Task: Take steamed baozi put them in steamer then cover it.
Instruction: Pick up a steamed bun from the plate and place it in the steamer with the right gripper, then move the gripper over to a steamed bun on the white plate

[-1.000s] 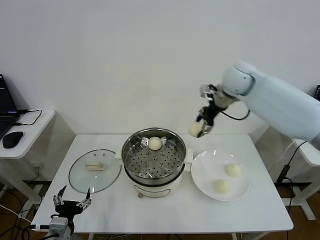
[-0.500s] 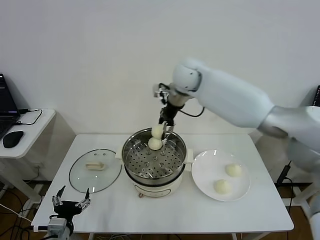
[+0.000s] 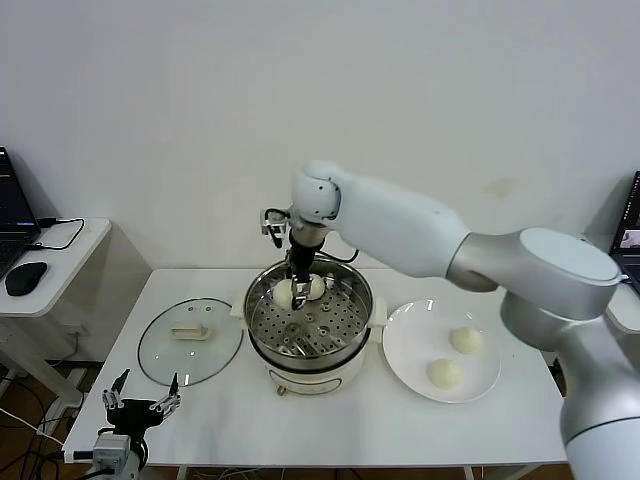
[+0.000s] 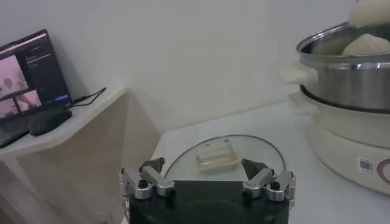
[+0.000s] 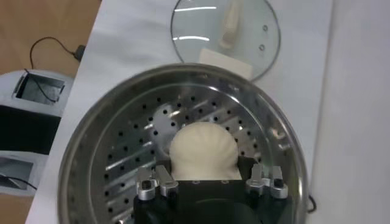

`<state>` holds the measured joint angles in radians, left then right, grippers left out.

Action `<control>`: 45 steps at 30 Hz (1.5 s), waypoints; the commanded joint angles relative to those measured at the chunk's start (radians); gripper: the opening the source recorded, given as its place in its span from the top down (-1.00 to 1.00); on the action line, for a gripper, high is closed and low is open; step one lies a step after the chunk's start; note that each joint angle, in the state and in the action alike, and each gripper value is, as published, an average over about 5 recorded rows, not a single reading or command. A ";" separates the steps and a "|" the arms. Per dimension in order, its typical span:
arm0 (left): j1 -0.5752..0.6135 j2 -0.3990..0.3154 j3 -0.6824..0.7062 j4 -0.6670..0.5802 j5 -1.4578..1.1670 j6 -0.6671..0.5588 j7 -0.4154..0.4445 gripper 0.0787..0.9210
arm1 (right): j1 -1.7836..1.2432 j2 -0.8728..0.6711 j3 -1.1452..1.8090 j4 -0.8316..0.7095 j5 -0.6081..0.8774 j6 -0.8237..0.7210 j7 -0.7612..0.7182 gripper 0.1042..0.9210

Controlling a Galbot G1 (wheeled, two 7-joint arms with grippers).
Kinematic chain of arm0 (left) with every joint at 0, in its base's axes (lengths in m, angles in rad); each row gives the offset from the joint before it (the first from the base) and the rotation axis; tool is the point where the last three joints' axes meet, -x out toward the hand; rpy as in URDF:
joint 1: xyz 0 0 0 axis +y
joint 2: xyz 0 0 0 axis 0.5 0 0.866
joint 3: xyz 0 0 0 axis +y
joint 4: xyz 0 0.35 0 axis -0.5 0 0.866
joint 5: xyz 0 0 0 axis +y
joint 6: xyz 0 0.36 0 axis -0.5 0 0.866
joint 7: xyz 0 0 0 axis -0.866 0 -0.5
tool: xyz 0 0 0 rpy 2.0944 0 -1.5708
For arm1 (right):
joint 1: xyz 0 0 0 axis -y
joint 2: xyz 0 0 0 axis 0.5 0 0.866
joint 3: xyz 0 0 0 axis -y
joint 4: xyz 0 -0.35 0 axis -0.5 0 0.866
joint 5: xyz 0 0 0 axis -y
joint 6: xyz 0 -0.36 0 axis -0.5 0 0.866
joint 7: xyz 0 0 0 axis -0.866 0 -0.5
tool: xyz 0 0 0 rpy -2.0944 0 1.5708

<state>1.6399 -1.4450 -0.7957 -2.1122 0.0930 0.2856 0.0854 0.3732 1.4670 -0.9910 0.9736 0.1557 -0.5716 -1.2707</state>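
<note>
The steel steamer [image 3: 308,322] stands mid-table on its cream base. My right gripper [image 3: 293,288] reaches down into it, shut on a steamed baozi [image 3: 283,294] held low over the perforated tray, at the back left. A second baozi [image 3: 317,287] lies on the tray beside it. In the right wrist view the held baozi [image 5: 204,151] sits between the fingers of the right gripper [image 5: 204,169]. Two more baozi [image 3: 466,340] [image 3: 443,373] rest on the white plate [image 3: 410,345]. The glass cover [image 3: 190,342] lies flat left of the steamer. My left gripper [image 3: 141,405] [image 4: 203,168] hangs open off the table's front left.
A side table [image 3: 70,250] to the left carries a laptop [image 3: 10,210] and a mouse [image 3: 25,278]. The wall runs close behind the table. The right arm [image 3: 420,235] spans above the steamer and plate.
The right gripper has swung left from above the plate's side to the steamer with the baozi, then dropped into the pot. The left gripper has stayed put.
</note>
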 commanded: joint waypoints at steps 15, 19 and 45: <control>-0.009 -0.002 0.002 0.009 -0.003 0.001 0.001 -0.77 | -0.088 0.072 0.038 -0.097 -0.065 0.017 0.042 -0.34; -0.008 -0.002 0.002 0.012 -0.003 0.001 0.000 -0.77 | -0.100 0.083 0.057 -0.118 -0.077 0.024 0.053 -0.34; -0.009 -0.017 0.008 0.012 0.004 0.009 0.009 -0.77 | 0.062 -0.484 0.097 0.442 0.011 0.015 -0.024 -0.76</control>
<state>1.6304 -1.4615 -0.7875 -2.0986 0.0974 0.2937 0.0942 0.3743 1.2321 -0.9019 1.1783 0.1393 -0.5557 -1.2703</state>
